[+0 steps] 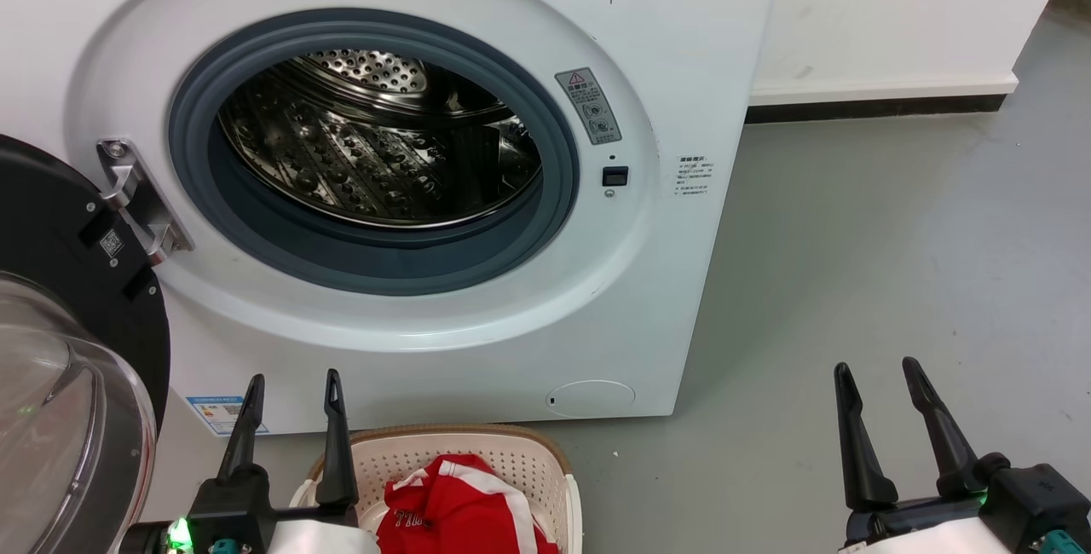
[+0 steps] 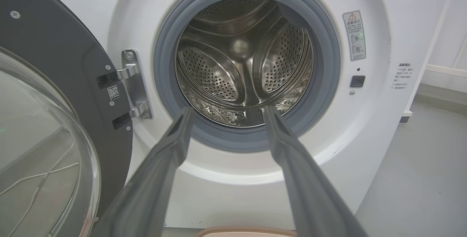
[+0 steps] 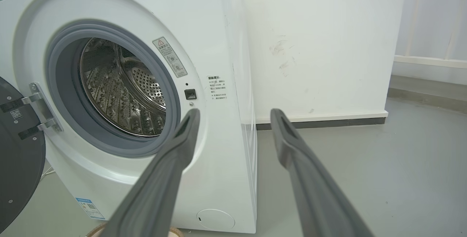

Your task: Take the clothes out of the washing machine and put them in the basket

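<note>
Both pincers are spread and hold nothing: my left pincer point(image 1: 294, 379) hangs at the left rim of the basket point(image 1: 520, 439), my right pincer point(image 1: 876, 366) well apart over the floor point(image 1: 852, 239). Red, white-striped clothes point(image 1: 460, 507) lie in the basket, just before the washing machine point(image 1: 699, 68). Its warning sticker point(image 1: 588, 105) and the garment's lettering are too small to read.

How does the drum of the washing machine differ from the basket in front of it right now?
The drum is shiny steel; the basket is cream plastic with a brown rim. The drum opens to the front, the basket opens upward. The drum shows no clothes, while the basket holds a red garment with white stripes. Both have perforated walls.
</note>
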